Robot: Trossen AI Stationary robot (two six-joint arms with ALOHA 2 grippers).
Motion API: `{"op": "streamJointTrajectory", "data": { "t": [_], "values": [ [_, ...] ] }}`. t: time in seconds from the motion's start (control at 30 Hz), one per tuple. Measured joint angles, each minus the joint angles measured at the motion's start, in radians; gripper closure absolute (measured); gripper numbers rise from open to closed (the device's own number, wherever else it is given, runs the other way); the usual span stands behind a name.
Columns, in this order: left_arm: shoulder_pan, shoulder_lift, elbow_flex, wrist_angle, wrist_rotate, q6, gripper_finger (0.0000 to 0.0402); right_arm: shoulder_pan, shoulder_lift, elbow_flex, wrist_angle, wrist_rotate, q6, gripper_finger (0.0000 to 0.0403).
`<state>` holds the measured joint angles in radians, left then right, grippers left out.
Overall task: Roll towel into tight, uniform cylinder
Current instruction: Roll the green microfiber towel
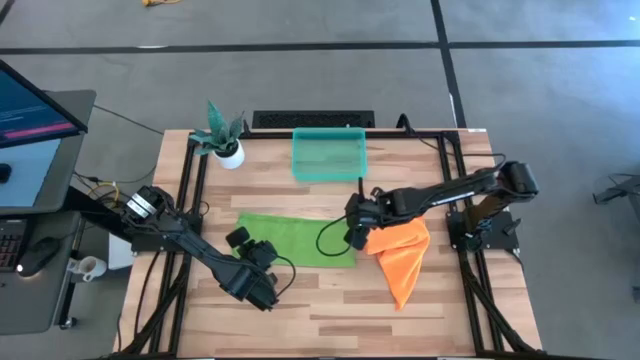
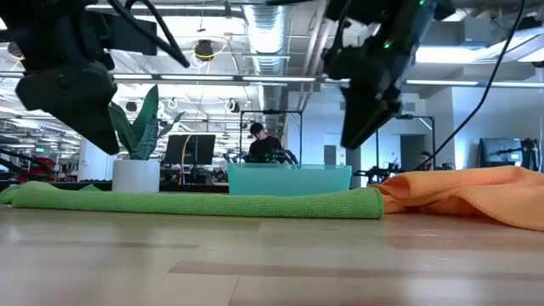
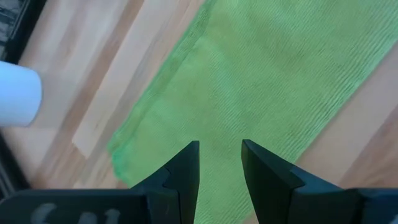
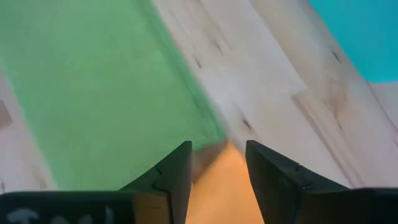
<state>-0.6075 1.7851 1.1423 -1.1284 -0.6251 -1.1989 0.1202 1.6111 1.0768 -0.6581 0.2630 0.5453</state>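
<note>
Green towel (image 1: 290,240) lies flat mid-desk, unrolled; rolling not begun. Right gripper (image 4: 217,171) parted, empty, above towel's right end beside orange cloth (image 1: 400,255). Left gripper (image 3: 219,171) parted, empty, over towel's left half, near front edge.

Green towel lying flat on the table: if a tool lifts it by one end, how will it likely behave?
The green towel is thin cloth lying flat along the wooden table, so it would probably droop limply rather than hold shape. Its ribbed weave in the left wrist view suggests decent grip, not slippery. It looks light, and would likely bunch when pushed.
</note>
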Motion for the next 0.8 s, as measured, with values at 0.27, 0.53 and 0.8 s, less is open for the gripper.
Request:
{"op": "streamJointTrajectory", "data": {
  "t": [0.27,0.53,0.8],
  "values": [
    [0.0,0.0,0.0,0.107,-0.036,0.001,0.0288,0.126,-0.036,-0.001,-0.01,0.064,0.008,0.0255],
    [-0.012,0.0,0.0,0.052,0.074,-0.012,0.0288,0.211,0.02,0.002,0.229,0.095,-0.002,0.0287],
    [-0.123,0.0,-0.015,-0.092,0.219,-0.172,0.0288,0.226,0.157,-0.002,0.357,0.051,-0.029,0.0321]
  ]
}}
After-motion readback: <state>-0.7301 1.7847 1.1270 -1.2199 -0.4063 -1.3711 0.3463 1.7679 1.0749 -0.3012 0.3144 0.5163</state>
